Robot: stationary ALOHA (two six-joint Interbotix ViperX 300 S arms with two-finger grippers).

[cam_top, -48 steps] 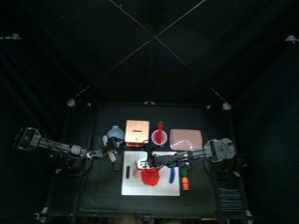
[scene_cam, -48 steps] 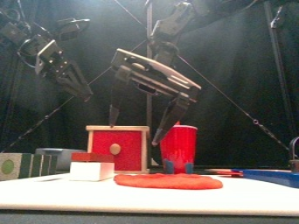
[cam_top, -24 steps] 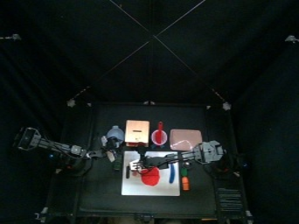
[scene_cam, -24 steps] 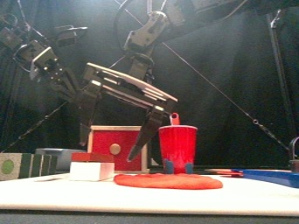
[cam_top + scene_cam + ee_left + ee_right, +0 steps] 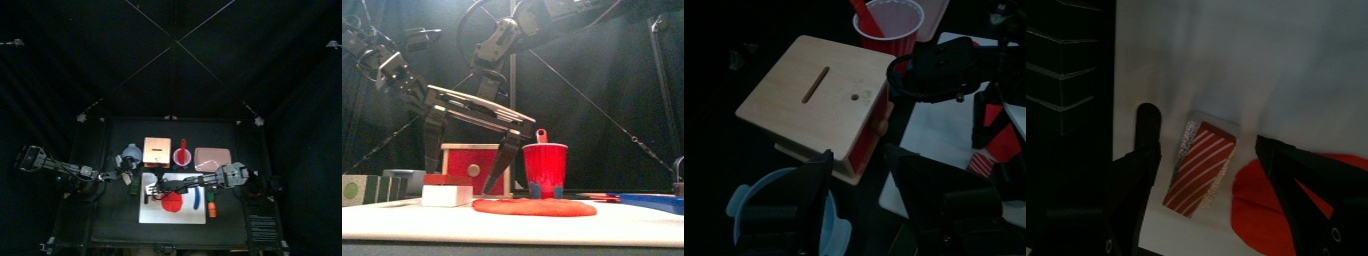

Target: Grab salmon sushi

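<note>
Your right arm has swung across and down since a moment ago, so the right tool (image 5: 465, 150) now hangs over the salmon sushi (image 5: 1201, 167) on the left part of the white board (image 5: 150, 211). From the front, the nearest thing is the flat red cloth (image 5: 535, 207) lying on the board. Just left of it sits the sushi, a small white block with a striped red top. The right tool's two jaws are spread as wide as they go, one on each side of the sushi, and they hold nothing. You can see a gap between each jaw and the sushi in the right wrist view.

Behind the cloth stands a red cup (image 5: 545, 170), and to its left a wooden box (image 5: 818, 95) with a slot in its top and a red front. A pink plate (image 5: 213, 157) lies further back on the bench (image 5: 120, 130).

Your left tool (image 5: 858, 185) waits off to the left, above the box edge and a blue bowl (image 5: 754, 200). Its jaws stand apart and are empty
</note>
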